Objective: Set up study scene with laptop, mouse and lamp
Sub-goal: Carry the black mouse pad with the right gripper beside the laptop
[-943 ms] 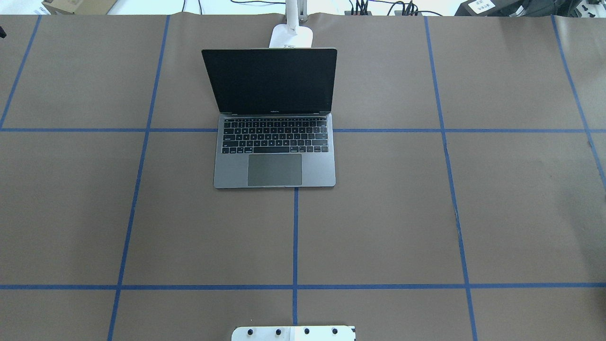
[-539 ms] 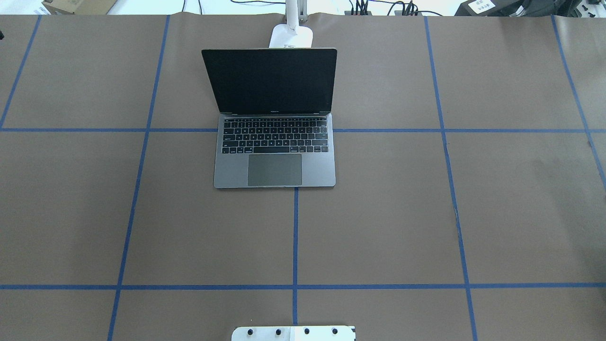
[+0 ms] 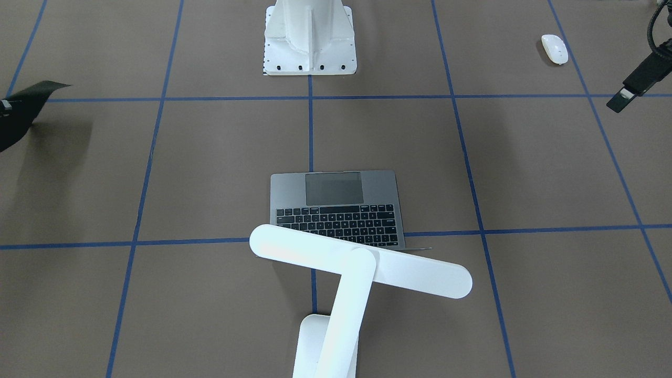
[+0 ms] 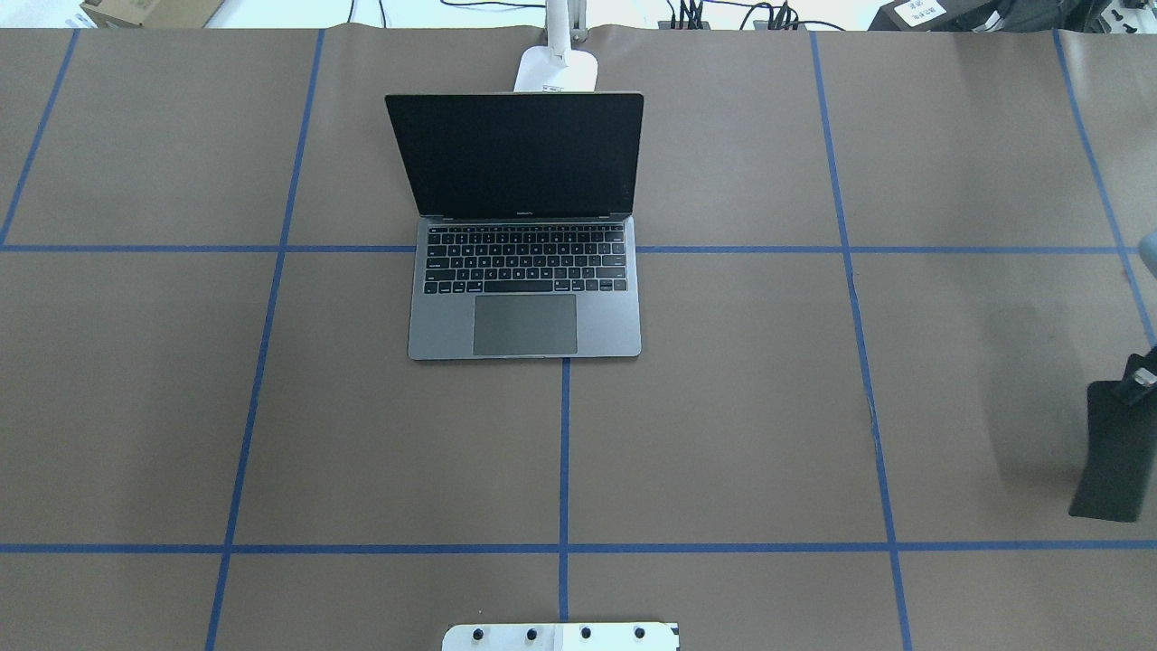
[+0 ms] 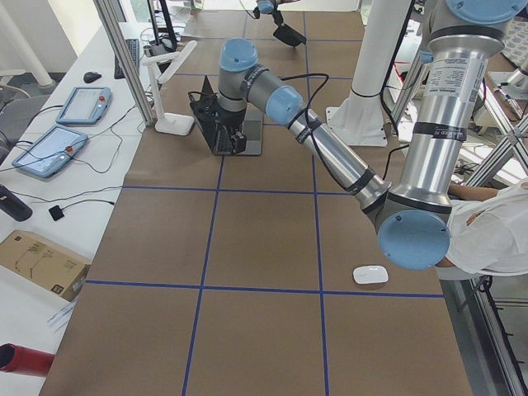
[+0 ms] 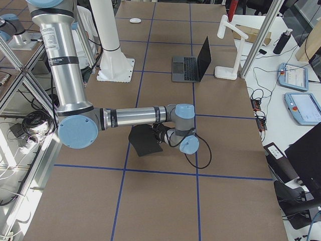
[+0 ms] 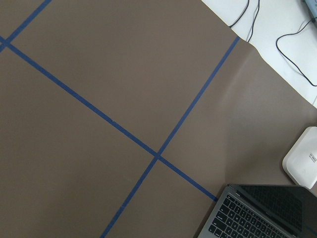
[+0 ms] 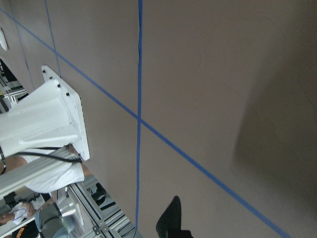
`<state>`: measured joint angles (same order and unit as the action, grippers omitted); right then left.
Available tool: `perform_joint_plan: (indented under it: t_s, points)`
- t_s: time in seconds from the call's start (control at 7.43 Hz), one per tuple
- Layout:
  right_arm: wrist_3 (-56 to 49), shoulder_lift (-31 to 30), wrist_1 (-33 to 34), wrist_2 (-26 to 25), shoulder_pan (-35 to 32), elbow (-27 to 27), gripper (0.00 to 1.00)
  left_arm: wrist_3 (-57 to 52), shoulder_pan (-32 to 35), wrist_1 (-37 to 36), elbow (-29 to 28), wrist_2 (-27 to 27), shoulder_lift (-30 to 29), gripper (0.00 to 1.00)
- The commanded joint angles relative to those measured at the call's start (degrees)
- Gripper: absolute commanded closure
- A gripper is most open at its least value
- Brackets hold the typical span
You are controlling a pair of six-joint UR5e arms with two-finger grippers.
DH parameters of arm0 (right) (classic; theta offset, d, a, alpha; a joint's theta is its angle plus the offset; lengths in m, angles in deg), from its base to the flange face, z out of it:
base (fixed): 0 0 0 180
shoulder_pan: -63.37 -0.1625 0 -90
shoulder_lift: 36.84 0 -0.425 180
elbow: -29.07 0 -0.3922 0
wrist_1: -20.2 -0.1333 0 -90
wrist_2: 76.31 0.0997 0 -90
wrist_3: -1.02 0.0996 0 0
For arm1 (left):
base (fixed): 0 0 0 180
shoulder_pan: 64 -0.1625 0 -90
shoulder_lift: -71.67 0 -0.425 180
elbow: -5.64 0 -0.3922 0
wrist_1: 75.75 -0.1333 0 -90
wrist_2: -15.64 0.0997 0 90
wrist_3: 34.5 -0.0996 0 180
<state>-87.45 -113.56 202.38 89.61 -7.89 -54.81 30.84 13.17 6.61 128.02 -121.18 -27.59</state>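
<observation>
Item, right fingers (image 4: 1135,372): pinching the edge of a black mat (image 4: 1114,452), raised off the worktop (image 4: 723,434). Item, left fingers (image 3: 618,101): spread cannot be told; mouse (image 3: 555,49) near them. Item, laptop (image 4: 524,307): open, well apart from both pairs. Item, lamp (image 3: 362,262): base just behind the laptop lid.

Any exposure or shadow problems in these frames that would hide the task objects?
Front-facing view: lamp head blown out to featureless white, overlapping the laptop. Overhead view: background beyond the table overexposed; black mat casts a soft shadow leftward. Right wrist view: broad soft shadow at right.
</observation>
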Motion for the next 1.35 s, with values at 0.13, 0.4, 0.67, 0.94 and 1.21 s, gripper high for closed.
perform_joint_plan:
  t_s: [0.13, 0.4, 0.67, 0.94, 1.21]
  points:
    - [11.63, 8.52, -2.07, 12.35, 7.59, 0.39, 1.0, -4.87, 0.0, 0.61, -6.86, 0.86, 0.64, 0.01]
    - [20.67, 11.33, -12.92, 21.33, 13.23, 3.96, 1.0, -4.96, 0.26, 0.61, -7.68, 1.03, 0.64, 0.01]
    - [22.9, 15.88, -22.01, 24.18, 14.56, 12.31, 1.0, -4.87, 0.26, 0.61, -7.69, 1.56, 0.64, 0.01]
    - [23.96, 19.05, -22.39, 27.6, 15.18, 13.39, 1.0, -4.78, 0.35, 0.61, -7.86, 1.65, 0.47, 0.01]
    - [23.96, 21.09, -22.39, 31.63, 17.1, 14.8, 1.0, -4.78, 0.44, 0.61, -7.86, 2.0, 0.29, 0.01]
